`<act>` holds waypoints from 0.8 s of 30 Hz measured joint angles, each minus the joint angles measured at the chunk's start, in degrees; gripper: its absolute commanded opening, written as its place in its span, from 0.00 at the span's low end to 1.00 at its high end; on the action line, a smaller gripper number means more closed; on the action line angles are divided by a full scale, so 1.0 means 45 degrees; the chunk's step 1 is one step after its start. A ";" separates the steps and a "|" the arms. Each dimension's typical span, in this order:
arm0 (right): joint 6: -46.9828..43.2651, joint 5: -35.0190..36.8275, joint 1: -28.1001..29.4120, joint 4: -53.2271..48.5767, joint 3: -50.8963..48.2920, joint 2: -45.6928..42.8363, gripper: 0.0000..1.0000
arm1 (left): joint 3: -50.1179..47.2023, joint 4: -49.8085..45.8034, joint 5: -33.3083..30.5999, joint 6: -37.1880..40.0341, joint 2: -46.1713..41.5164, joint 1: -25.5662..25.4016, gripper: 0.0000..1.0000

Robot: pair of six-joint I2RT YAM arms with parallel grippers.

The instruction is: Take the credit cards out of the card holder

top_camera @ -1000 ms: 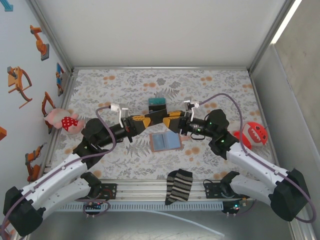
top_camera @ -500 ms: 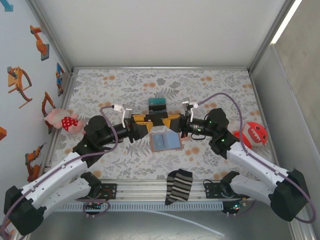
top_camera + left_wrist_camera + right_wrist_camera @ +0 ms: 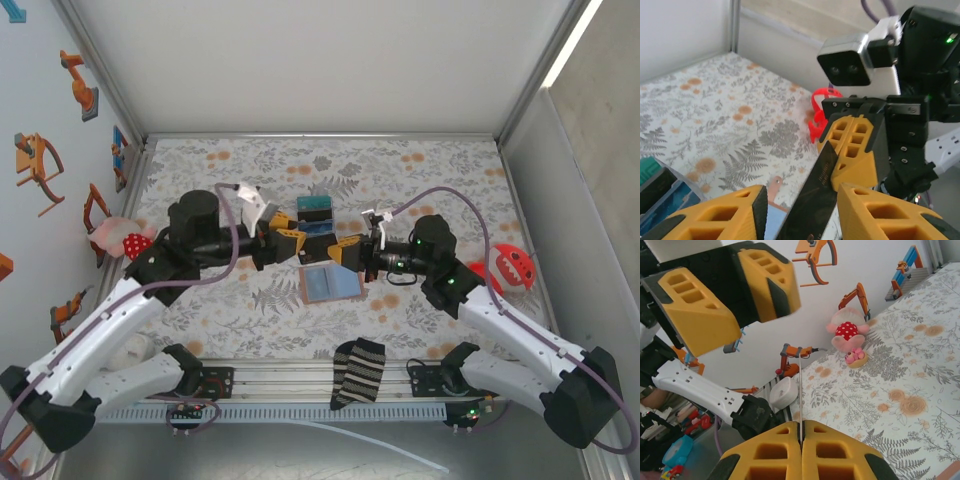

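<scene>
The card holder [image 3: 330, 283] lies open on the mat, light-blue inside up; its tan tab [image 3: 774, 186] shows in the left wrist view. My right gripper [image 3: 342, 252] hangs well above the holder's far edge, shut on one credit card [image 3: 817, 200]. That card looks dark in shadow, and in the right wrist view it is a thin edge [image 3: 801, 390] rising from the closed fingertips [image 3: 801, 424]. My left gripper [image 3: 287, 240] faces it, open, its fingers [image 3: 740, 210] on either side of the card's free end. The right-hand one is very near the card.
A blue-teal-black box [image 3: 314, 213] stands just behind the grippers. A red toy [image 3: 510, 265] lies at the right edge, a pink plush [image 3: 125, 240] at the left, and a striped sock [image 3: 358, 372] on the front rail. A white round object [image 3: 785, 392] sits by the left rail.
My left gripper has opened, its arm lifting. The right gripper has closed on the card and shifted slightly.
</scene>
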 measured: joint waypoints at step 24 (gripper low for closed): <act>-0.0209 0.0126 -0.0029 -0.0729 0.0087 -0.0029 0.40 | 0.1234 -0.2361 0.3633 0.1647 0.2603 0.0627 0.00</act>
